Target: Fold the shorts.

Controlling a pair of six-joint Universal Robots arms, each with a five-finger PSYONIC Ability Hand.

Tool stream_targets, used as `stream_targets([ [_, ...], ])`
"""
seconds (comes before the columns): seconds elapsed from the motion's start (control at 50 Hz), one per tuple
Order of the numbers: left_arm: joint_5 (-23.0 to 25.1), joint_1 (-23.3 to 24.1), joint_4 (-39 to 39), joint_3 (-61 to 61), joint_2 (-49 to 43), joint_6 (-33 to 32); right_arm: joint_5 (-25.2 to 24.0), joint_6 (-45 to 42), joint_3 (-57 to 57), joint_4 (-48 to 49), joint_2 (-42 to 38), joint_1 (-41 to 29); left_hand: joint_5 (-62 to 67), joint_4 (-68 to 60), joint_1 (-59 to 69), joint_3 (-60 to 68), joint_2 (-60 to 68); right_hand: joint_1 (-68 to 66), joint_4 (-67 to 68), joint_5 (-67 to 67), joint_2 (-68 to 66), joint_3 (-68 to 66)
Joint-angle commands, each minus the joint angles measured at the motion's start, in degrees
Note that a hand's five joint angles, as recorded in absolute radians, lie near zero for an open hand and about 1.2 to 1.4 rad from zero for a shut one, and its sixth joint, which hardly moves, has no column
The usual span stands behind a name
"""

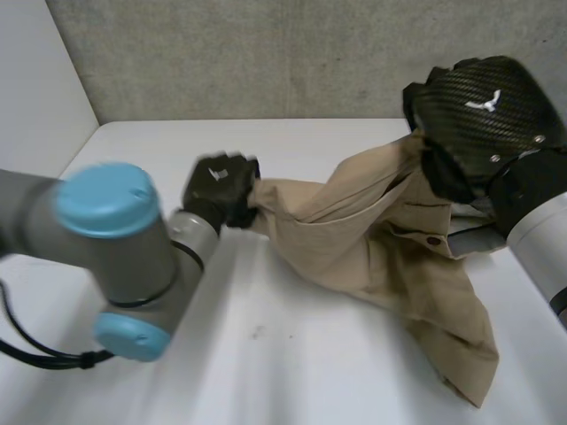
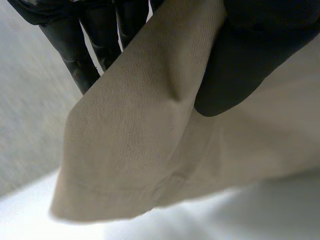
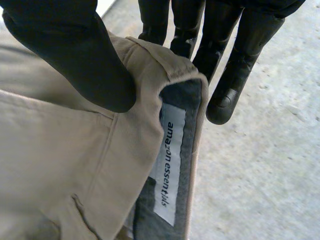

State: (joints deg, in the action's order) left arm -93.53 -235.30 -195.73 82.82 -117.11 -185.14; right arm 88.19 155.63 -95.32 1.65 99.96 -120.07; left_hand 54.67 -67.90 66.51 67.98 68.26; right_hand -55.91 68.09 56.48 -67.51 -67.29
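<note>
White tabletop (image 1: pixel 292 354) carries the whole job, and nearest you on it is the left arm (image 1: pixel 106 257) with its light-blue caps, reaching in from the left. Just past it, on the right side, one loose leg of the khaki shorts (image 1: pixel 354 230) sags down and appears to rest on the tabletop, while the rest of the garment is lifted. Farther in, you have the shorts strung between both hands, long axis running across the table from left to right. Your left robot hand (image 1: pixel 221 190) is clamped on the end of the other leg. Its wrist view shows the thumb pressing the cloth against the fingers, with the stitched hem (image 2: pixel 100 202) hanging below. Your right robot hand (image 1: pixel 483 115), higher and farther back, pinches the waistband (image 3: pixel 160 65) between thumb and fingers. Inside that waistband a white label (image 3: pixel 169 160) reads "amazon essentials". A grey wall (image 1: pixel 266 53) closes the back. I judge the next move turns on this: the cloth lies between the hands, the left one lower and nearer the tabletop, so lay it flat along that axis before folding.
</note>
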Motion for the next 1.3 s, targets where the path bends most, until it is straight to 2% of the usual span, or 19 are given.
stream_targets([
  [0.02, 0.2, -0.6, 6.0, 5.0, 23.9, -0.4, -0.2, 0.4, 3.4, -1.5, 2.1, 3.1, 15.3, -12.1, 13.5, 12.0, 11.7, -24.1, 11.9, 13.5, -12.5, -12.7],
  [0.12, 0.6, -0.6, 13.2, 1.5, 35.7, -0.5, 0.2, 0.5, 7.7, -1.6, 6.5, 3.1, 15.3, -12.1, 13.5, 12.0, 11.7, -24.1, 11.9, 13.5, -12.5, -12.7],
  [0.2, 2.3, -1.0, 17.7, -3.1, 40.8, -0.4, 0.3, 0.8, 10.8, -3.0, 9.1, 3.2, 15.3, -12.1, 13.5, 12.0, 11.7, -24.1, 11.9, 13.5, -12.5, -12.7],
  [0.4, 4.1, -1.7, 27.0, -10.0, 47.1, -0.2, 0.1, 0.9, 17.0, -12.3, 10.4, 3.2, 15.3, -12.1, 13.5, 12.0, 11.7, -24.1, 11.9, 13.5, -12.5, -12.7],
  [0.54, 4.2, -2.5, 29.2, -8.6, 45.7, -0.2, -1.2, 0.6, 17.5, -17.5, 8.9, 3.4, 15.3, -12.1, 13.5, 12.0, 11.7, -24.1, 11.9, 13.5, -12.5, -12.7],
  [0.58, 4.4, -3.5, 28.9, -6.7, 42.3, -0.3, -2.5, 0.6, 16.9, -18.6, 6.6, 3.5, 15.3, -12.1, 13.5, 12.0, 11.7, -24.1, 11.9, 13.5, -12.5, -12.7],
  [0.68, 4.3, -6.0, 28.6, -4.3, 32.9, -0.4, -5.7, 0.8, 15.2, -19.3, -6.9, 3.6, 15.3, -12.1, 13.5, 12.0, 11.7, -24.1, 11.9, 13.5, -12.5, -12.7],
  [0.84, 4.0, -8.0, 22.9, -9.1, 9.3, -0.7, -5.3, 0.5, 16.9, -13.2, -24.2, 3.4, 15.3, -12.1, 13.5, 12.0, 11.7, -24.1, 11.9, 13.5, -12.5, -12.7],
  [0.96, 3.9, -8.2, 18.7, -17.8, -6.1, -6.4, -2.6, 0.6, 22.5, -5.9, -35.8, 3.1, 15.3, -12.1, 13.5, 12.0, 11.7, -24.1, 11.9, 13.5, -12.5, -12.7],
  [1.04, 3.8, -8.2, 13.8, -23.9, -13.0, -10.0, -0.6, 0.5, 26.4, 1.7, -42.4, 3.1, 15.3, -12.1, 13.5, 12.0, 11.7, -24.1, 11.9, 13.5, -12.5, -12.7],
  [1.16, 3.6, -8.9, 5.2, -30.9, -20.3, -10.9, 0.8, -1.8, 31.9, 11.0, -50.3, 3.1, 15.3, -12.1, 13.5, 12.0, 11.7, -24.1, 11.9, 13.5, -12.5, -12.7],
  [1.3, 3.6, -8.9, -0.6, -40.9, -27.5, -10.9, 6.2, -11.1, 38.0, 21.2, -56.2, 3.0, 15.3, -12.1, 13.5, 12.0, 11.7, -24.1, 11.9, 13.5, -12.5, -12.7],
])
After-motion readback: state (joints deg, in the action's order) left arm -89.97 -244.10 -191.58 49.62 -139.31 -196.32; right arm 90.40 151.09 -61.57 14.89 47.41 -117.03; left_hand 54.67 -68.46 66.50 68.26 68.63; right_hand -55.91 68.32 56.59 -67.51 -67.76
